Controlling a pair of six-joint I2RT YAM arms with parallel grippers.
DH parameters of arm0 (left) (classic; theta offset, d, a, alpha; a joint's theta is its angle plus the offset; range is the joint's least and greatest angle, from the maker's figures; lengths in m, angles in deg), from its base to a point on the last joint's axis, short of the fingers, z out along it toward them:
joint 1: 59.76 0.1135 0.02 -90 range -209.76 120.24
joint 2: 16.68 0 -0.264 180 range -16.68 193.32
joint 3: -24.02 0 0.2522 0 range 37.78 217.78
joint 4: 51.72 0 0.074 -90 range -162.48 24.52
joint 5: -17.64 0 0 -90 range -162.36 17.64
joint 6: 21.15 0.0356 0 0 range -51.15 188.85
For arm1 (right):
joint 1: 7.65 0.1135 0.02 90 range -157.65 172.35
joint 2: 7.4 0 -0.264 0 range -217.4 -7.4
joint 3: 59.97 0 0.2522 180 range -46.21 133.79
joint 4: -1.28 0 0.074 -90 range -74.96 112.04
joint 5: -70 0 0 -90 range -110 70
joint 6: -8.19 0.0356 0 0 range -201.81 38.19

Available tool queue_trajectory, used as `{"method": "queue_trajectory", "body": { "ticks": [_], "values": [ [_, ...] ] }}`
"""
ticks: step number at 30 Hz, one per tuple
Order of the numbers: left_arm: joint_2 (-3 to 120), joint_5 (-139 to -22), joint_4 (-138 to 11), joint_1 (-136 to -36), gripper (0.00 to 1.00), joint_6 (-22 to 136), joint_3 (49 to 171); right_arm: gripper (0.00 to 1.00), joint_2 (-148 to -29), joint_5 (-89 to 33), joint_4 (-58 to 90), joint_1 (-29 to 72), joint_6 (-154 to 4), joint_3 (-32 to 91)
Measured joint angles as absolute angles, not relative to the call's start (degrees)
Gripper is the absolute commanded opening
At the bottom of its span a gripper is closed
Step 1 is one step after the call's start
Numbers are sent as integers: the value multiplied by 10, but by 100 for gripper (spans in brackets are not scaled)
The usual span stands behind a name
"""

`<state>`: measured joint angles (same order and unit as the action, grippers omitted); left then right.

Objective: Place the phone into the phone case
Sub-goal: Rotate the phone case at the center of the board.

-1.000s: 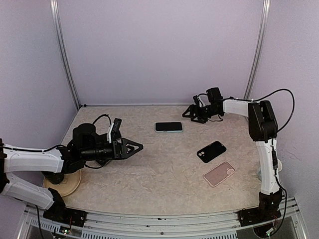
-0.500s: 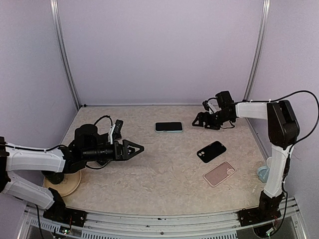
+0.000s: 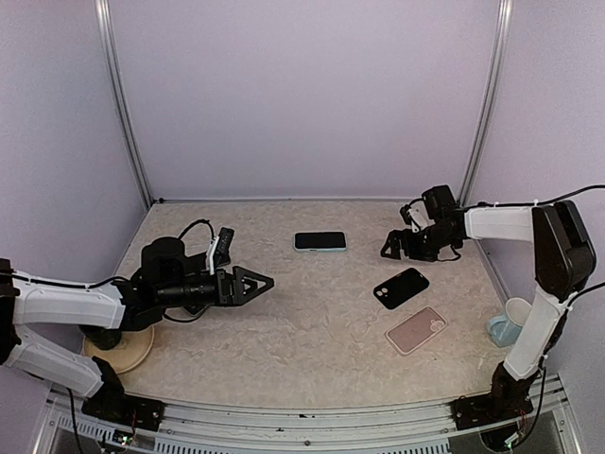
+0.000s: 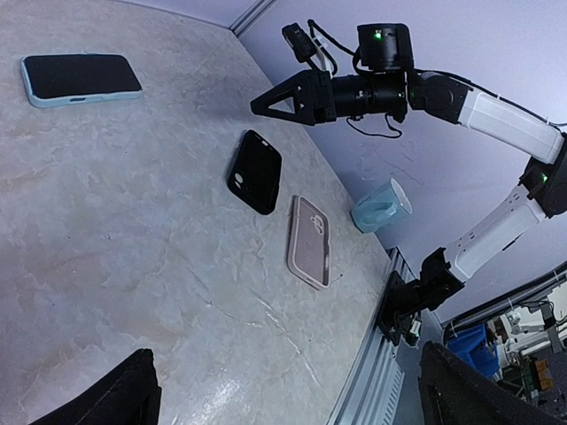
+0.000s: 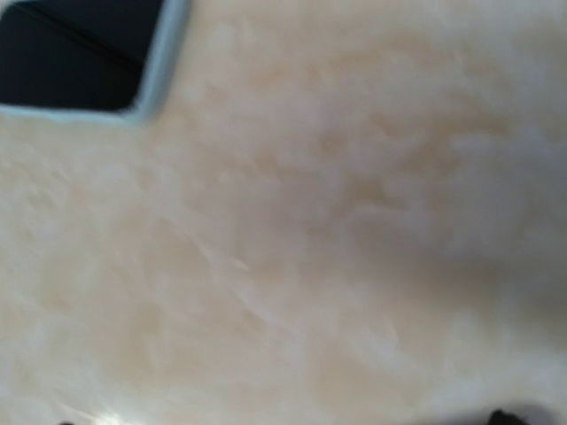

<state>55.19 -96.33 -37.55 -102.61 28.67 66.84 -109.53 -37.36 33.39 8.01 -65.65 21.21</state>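
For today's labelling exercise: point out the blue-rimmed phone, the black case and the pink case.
blue-rimmed phone (image 3: 319,241), top view, screen centre.
black case (image 3: 401,288), top view, middle.
pink case (image 3: 416,330), top view, middle.

The beige marbled table top (image 3: 302,322) is seen as smooth, with a faint sheen. A glossy face is shown by the dark rectangular phone with pale blue rim (image 3: 319,241). The black phone case (image 3: 400,288) and pink phone case (image 3: 416,330) appear matt plastic.

Top view: high, from behind, whole tabletop (image 3: 312,322). Left wrist: low, tilted, facing across. Right wrist: near, downward; phone (image 5: 80,53) upper left, shared by all.
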Motion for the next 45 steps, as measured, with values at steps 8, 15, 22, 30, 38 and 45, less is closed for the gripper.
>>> {"method": "queue_trajectory", "body": {
  "ticks": [8,15,22,30,38,45],
  "values": [
    [552,-963,-372,-1026,99,287,653,100,-1056,-322,336,80,-656,149],
    [551,-963,-368,-1026,99,286,651,100,-1013,-303,333,77,-646,106],
    [541,-947,-372,-1026,99,286,651,100,-964,-301,330,74,-623,54],
    [535,-907,-406,-1021,99,286,651,100,-946,-303,314,74,-604,25],
    [510,-867,-450,-981,99,285,651,100,-946,-312,310,74,-596,14],
    [493,-852,-475,-949,99,281,651,100,-946,-317,305,74,-596,6]
  ]
}}
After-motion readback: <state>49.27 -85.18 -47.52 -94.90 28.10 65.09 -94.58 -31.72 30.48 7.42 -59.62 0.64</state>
